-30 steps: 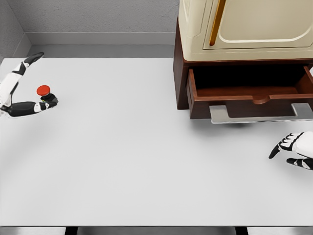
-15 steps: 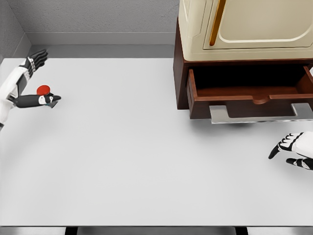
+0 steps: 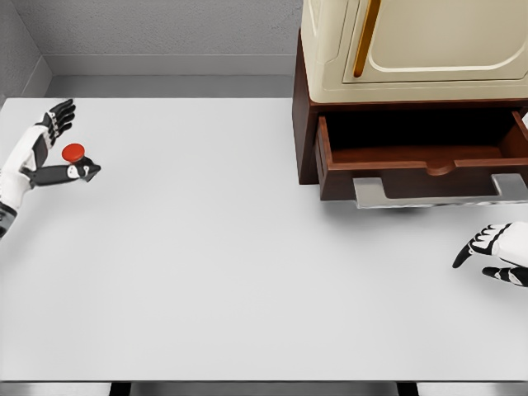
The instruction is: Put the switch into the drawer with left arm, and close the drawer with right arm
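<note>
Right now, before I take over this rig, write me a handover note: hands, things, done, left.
Left hand: at the table's far left, fingers spread around the red switch, not closed on it; contact unclear.
Right hand: resting at the right edge, in front of the drawer, fingers relaxed, holding nothing.
Switch: on the white table, far from the drawer.
Drawer: pulled open under the cream cabinet, nothing visible inside.
Done: nothing completed.
Left: grasp the switch with the left hand, carry it into the drawer, then push the drawer shut with the right.
</note>
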### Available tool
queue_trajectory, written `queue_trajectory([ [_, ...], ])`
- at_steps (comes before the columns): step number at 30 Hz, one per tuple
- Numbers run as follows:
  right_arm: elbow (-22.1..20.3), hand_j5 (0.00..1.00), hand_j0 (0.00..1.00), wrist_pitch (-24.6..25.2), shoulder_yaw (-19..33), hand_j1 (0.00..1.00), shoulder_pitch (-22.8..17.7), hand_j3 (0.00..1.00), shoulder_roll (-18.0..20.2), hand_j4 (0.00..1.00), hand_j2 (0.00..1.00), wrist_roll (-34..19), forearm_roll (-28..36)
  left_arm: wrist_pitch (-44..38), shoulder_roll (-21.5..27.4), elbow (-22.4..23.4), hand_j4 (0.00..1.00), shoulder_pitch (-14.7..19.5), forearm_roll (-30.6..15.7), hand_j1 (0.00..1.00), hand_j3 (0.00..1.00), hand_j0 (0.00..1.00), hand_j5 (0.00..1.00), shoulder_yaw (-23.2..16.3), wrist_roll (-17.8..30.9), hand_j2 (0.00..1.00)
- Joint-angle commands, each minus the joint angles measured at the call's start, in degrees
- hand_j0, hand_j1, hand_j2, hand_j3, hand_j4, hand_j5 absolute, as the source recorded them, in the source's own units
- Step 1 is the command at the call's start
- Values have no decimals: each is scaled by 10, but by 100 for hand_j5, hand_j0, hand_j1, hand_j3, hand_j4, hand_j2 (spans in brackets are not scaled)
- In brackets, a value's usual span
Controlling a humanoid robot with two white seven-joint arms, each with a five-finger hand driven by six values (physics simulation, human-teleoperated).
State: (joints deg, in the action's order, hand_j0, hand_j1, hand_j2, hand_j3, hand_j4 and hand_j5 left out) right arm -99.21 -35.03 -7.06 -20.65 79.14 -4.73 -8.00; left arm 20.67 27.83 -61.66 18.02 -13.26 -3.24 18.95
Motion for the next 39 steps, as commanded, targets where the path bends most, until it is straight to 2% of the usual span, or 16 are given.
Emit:
queue_trajectory([
  [1, 0, 60, 60, 0, 0, 60, 0, 60, 1, 60, 60, 0, 4, 24, -13, 38, 100, 3, 3, 100, 100, 100, 100, 2, -1, 100],
  [6, -1, 60, 60, 0, 0, 60, 0, 60, 1, 60, 60, 0, 4, 48, -18, 95, 100, 25, 3, 100, 100, 100, 100, 0, -2, 100],
  [12, 0, 60, 60, 0, 0, 60, 0, 60, 1, 60, 60, 0, 4, 83, -19, 131, 100, 30, 6, 100, 100, 100, 100, 0, -2, 100],
  [14, 0, 60, 60, 0, 0, 60, 0, 60, 1, 60, 60, 0, 4, 102, -27, 166, 100, 46, 12, 100, 100, 100, 100, -1, -2, 100],
  [19, 0, 60, 60, 0, 0, 60, 0, 60, 1, 60, 60, 0, 4, 113, -31, 176, 100, 47, 20, 100, 100, 100, 100, -1, -2, 100],
  [26, -1, 60, 60, 0, 0, 60, 0, 60, 1, 60, 60, 0, 4, 119, -39, 202, 91, 53, 36, 91, 91, 91, 91, 0, -3, 91],
  [33, -1, 60, 60, 0, 0, 60, 0, 60, 1, 60, 60, 0, 4, 118, -37, 244, 90, 78, 36, 90, 90, 90, 90, -1, -3, 90],
  [34, -2, 60, 60, 0, 0, 60, 0, 60, 1, 60, 60, 0, 4, 119, -38, 243, 78, 78, 37, 78, 78, 78, 78, -1, -3, 78],
  [39, -2, 60, 60, 0, 0, 60, 0, 60, 1, 60, 60, 0, 4, 119, -38, 243, 76, 78, 37, 76, 76, 76, 76, -1, -2, 76],
])
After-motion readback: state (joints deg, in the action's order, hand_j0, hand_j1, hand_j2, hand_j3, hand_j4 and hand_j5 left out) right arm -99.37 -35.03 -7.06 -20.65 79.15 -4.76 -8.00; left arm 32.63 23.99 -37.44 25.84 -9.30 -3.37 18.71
